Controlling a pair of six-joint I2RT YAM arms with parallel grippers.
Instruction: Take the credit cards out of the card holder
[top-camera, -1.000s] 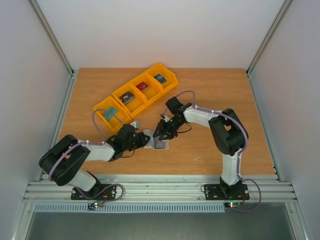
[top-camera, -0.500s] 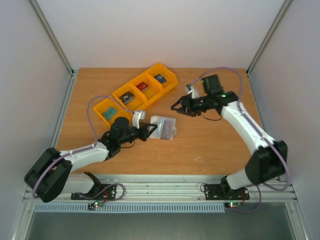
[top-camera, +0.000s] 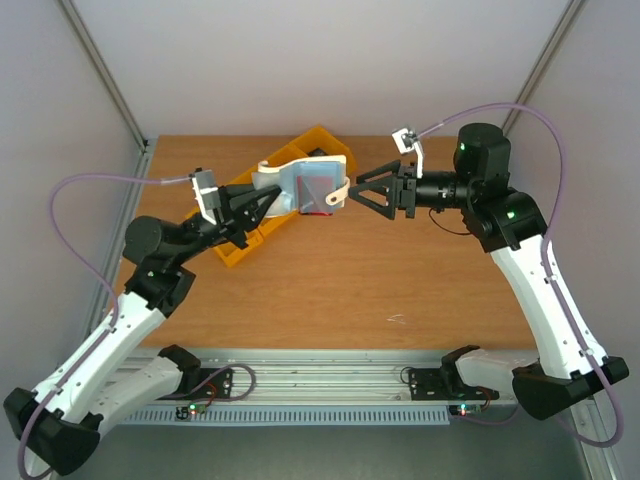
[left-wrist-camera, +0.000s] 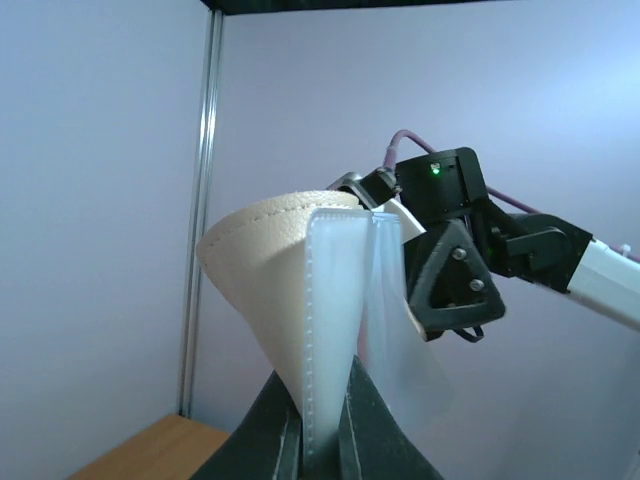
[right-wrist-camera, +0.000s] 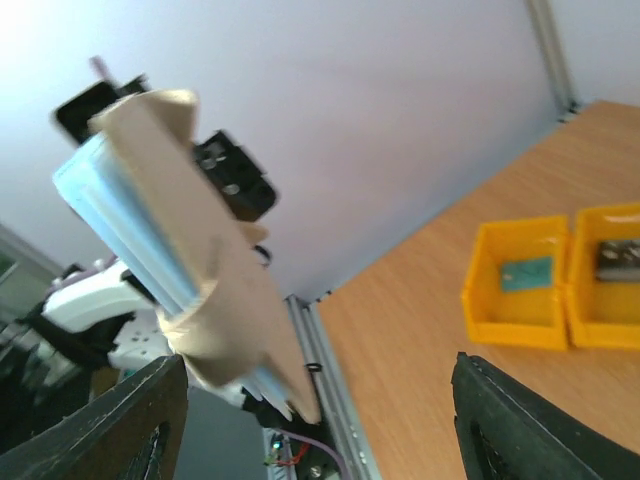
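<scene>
Top external view: left claw (top-camera: 272, 198) clenched on holder (top-camera: 308, 185), raised above the bins (top-camera: 235, 255). Its open side faces right claw (top-camera: 362, 192), which is spread, empty and just beside it.

Yellow bins (top-camera: 238, 255) on wooden table (top-camera: 400, 275)

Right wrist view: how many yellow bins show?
2. The first bin sits right of centre; the second bin adjoins it, cut by the right edge. More may lie outside the frame.
</scene>
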